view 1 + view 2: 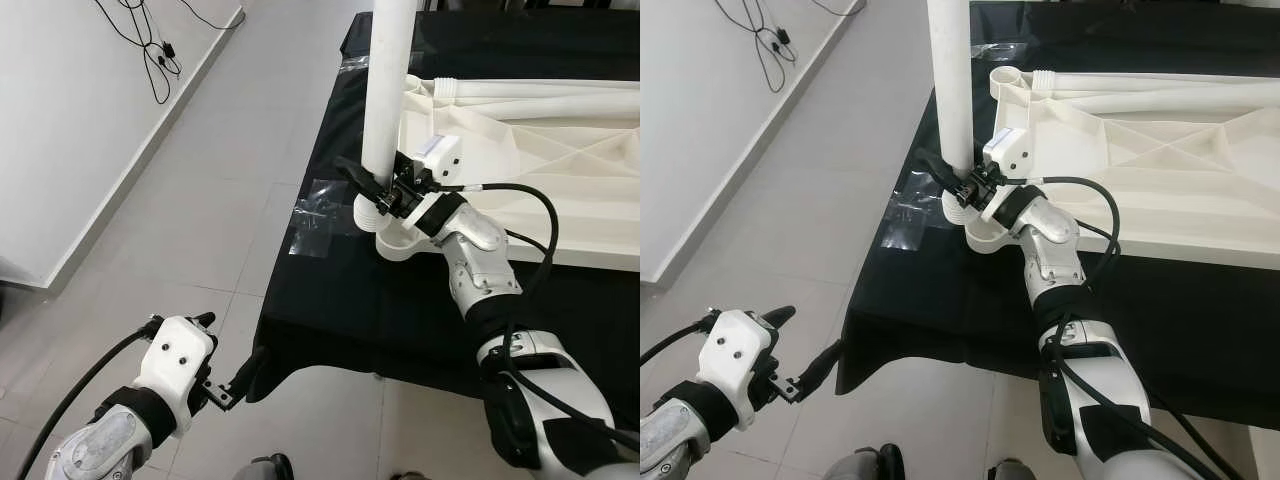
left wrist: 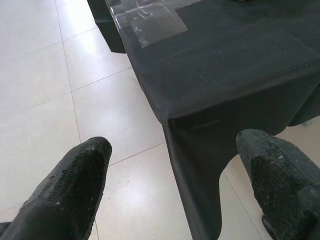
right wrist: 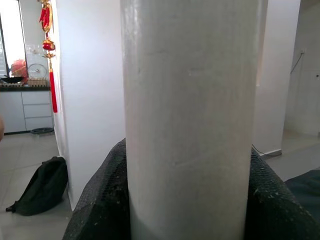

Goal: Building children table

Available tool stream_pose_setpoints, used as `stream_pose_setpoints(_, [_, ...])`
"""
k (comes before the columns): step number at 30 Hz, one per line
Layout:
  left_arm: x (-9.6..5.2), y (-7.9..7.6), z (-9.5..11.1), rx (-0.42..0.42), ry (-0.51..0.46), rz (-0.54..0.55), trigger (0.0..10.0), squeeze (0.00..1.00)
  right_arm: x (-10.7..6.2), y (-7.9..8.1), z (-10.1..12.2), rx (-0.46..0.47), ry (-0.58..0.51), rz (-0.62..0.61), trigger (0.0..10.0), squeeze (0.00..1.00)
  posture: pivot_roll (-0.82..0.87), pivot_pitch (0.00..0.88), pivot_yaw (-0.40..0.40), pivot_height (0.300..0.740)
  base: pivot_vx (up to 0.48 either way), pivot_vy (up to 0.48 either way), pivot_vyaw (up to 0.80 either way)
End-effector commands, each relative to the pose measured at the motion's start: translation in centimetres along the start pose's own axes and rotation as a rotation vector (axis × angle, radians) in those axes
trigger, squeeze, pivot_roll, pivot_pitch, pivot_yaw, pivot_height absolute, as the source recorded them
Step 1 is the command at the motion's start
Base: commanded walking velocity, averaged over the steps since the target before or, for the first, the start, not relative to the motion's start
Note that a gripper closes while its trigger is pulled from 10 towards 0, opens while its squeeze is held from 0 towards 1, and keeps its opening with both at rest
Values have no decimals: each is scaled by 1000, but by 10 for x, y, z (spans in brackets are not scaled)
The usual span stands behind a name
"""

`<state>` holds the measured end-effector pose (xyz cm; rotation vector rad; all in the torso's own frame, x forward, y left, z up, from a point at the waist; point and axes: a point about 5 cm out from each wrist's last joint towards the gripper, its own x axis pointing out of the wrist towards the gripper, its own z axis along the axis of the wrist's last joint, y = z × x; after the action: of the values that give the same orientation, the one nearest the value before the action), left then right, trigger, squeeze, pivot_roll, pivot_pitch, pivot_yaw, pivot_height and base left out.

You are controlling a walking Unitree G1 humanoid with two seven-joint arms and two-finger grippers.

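Between the two black fingers of the right end effector (image 1: 382,190) stands a white cylindrical plastic table leg (image 1: 390,90). The fingers are closed against opposite sides of the leg, low on its length, just above its threaded lower end. The leg's long axis is vertical: the lower end points down just to the left of a round white socket (image 1: 400,240) below the right end effector, and the upper end runs up out of the top of both eye views. In the right wrist view the leg (image 3: 189,115) is upright, with one finger pad (image 3: 102,200) pressed on each side.

The socket forms the near corner of a white moulded plastic tabletop (image 1: 540,170), which lies flat with its ribbed face up, on the far side of the right end effector from the robot's left. A second white leg (image 1: 540,90) lies horizontally along the tabletop's far edge. The tabletop rests on a desk under a black cloth (image 1: 330,290). A patch of clear tape (image 1: 320,215) sits on the cloth just beside the socket.

The left end effector (image 1: 228,365) hangs low over the pale tiled floor (image 1: 230,150), near the desk's draped corner. Its fingers (image 2: 75,185) are spread wide and hold nothing.
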<state>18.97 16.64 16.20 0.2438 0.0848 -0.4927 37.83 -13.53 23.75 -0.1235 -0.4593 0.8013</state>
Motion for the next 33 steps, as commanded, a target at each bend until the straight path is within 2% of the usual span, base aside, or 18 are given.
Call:
stream_pose_setpoints(1, [-3,4,-6,-13,25,19,10000,0,-10,11,-30,75,125,6,10000,0,108,265,91,740,0,0,0])
stream_pose_setpoints(8, [-1,4,-6,-19,25,11,10000,0,-13,15,-31,101,125,86,10000,0,109,264,84,740,0,0,0])
stream_pose_setpoints(10, [0,3,-6,-23,23,9,10000,0,-21,19,-34,91,147,170,10000,0,107,268,80,740,0,0,0])
stream_pose_setpoints(12, [0,3,-6,-25,21,9,10000,0,-25,20,-35,82,155,195,10000,0,107,268,80,740,0,0,0])
stream_pose_setpoints(16, [0,2,-6,-30,19,10,10000,0,-23,1,-11,204,-4,154,10000,0,107,271,78,740,0,0,0])
stream_pose_setpoints(21, [0,2,-6,-32,18,9,10000,0,-34,-5,-11,192,27,186,10000,0,104,274,80,740,0,0,0])
stream_pose_setpoints(25, [0,3,-6,-32,20,7,10000,0,-42,-10,-16,182,74,163,10000,0,104,272,81,740,0,0,0])
stream_pose_setpoints(33, [1,2,-7,-40,19,8,10000,0,-48,-11,-15,231,62,201,10000,0,104,261,76,740,0,0,0])
